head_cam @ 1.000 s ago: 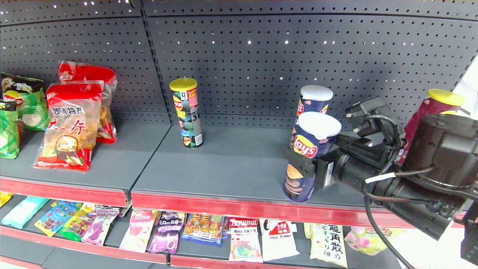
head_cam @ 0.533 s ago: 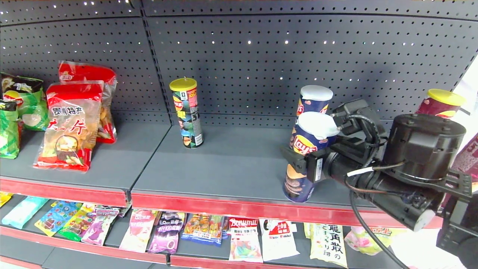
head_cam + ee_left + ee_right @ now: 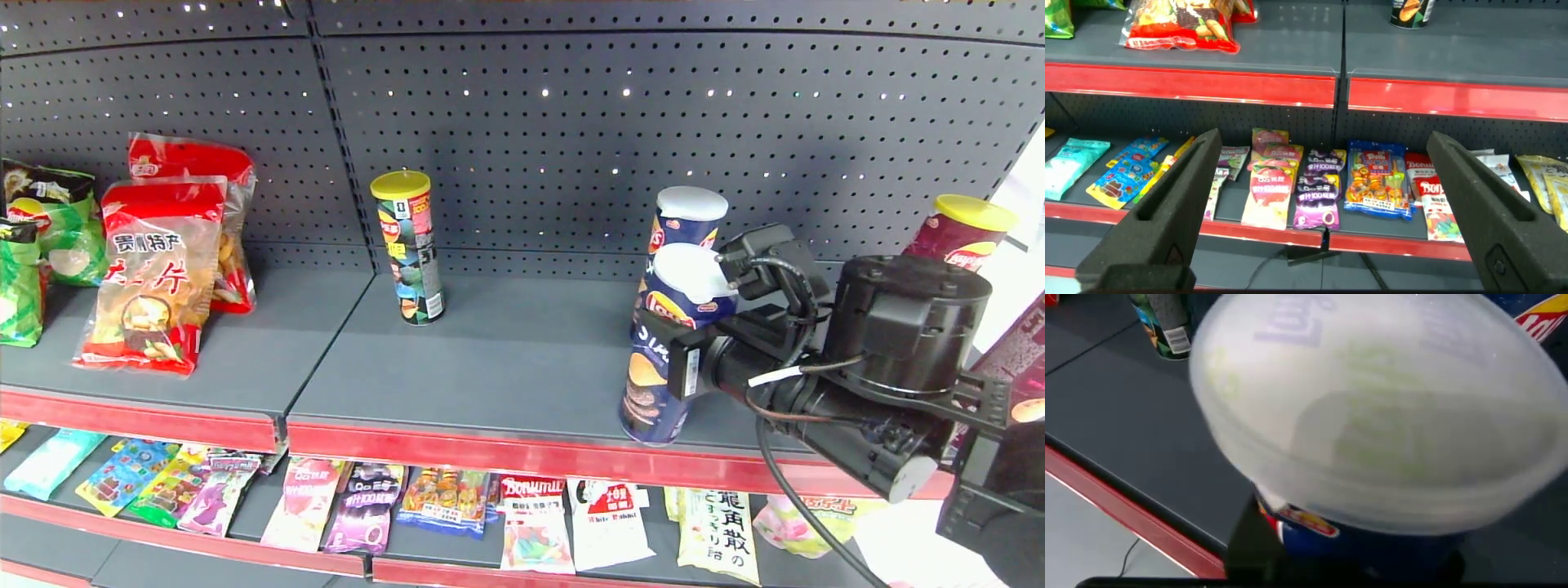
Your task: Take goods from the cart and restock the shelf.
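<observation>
A blue chip can (image 3: 651, 396) with a white lid stands upright near the front edge of the grey shelf (image 3: 506, 359), on its right side. My right gripper (image 3: 664, 349) is shut around the can's middle from the right. In the right wrist view the can's lid (image 3: 1388, 408) sits close before the camera. A second blue can (image 3: 687, 217) stands just behind it. My left gripper (image 3: 1323, 220) hangs open with nothing between its fingers, facing the lower shelves.
A yellow-lidded dark can (image 3: 408, 245) stands mid-shelf. A maroon can (image 3: 962, 230) is at the far right, and red snack bags (image 3: 155, 269) at the left. Candy packets (image 3: 441, 498) fill the shelf below. Bare shelf lies between the cans.
My right arm has shifted left and closer to the shelf, and the held can has turned a little and stands straighter. More of the maroon can behind the arm now shows.
</observation>
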Robot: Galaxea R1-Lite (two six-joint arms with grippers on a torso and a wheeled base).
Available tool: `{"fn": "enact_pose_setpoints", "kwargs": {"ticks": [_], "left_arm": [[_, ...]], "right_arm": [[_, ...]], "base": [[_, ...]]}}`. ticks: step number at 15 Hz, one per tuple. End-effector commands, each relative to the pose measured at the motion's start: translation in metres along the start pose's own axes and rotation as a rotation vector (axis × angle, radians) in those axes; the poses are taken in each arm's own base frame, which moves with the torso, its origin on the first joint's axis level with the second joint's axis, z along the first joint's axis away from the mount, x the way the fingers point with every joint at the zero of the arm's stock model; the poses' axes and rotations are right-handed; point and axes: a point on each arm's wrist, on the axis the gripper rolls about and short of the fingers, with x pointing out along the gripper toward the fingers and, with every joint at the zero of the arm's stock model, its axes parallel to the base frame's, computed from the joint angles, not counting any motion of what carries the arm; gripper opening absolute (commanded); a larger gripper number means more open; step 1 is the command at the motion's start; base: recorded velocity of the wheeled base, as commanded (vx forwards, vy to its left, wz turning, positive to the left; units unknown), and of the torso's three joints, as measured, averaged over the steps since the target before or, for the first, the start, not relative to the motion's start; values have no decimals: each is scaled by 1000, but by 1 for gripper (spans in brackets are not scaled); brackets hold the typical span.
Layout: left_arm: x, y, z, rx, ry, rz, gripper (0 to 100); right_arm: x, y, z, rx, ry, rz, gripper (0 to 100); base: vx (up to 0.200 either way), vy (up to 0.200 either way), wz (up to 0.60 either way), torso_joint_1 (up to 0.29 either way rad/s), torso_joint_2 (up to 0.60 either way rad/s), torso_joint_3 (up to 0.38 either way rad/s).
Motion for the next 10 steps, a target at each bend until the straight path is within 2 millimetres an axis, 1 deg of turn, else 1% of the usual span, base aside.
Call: {"fn": "enact_pose_setpoints", "kwargs": {"ticks": [1, 4, 5, 6, 7, 9, 10], "left_arm": [[0, 0, 0, 0, 1, 1, 100], [0, 0, 0, 0, 1, 1, 100], [0, 0, 0, 0, 1, 1, 100], [0, 0, 0, 0, 1, 1, 100], [0, 0, 0, 0, 1, 1, 100], [0, 0, 0, 0, 1, 1, 100], [0, 0, 0, 0, 1, 1, 100]], "right_arm": [[-3, -6, 3, 0, -12, 9, 0], [-16, -17, 15, -17, -65, 84, 0], [-18, -20, 17, -28, -78, 106, 0], [-17, -30, 20, -62, -91, 156, 0], [-15, -38, 19, -83, -91, 188, 0], [-12, -47, 16, -98, -83, 250, 0], [-12, -48, 15, -96, -78, 274, 0]], "base": [[0, 0, 0, 0, 0, 0], [0, 0, 0, 0, 0, 0], [0, 0, 0, 0, 0, 0], [0, 0, 0, 0, 0, 0], [0, 0, 0, 0, 0, 0], [0, 0, 0, 0, 0, 0], [0, 0, 0, 0, 0, 0]]}}
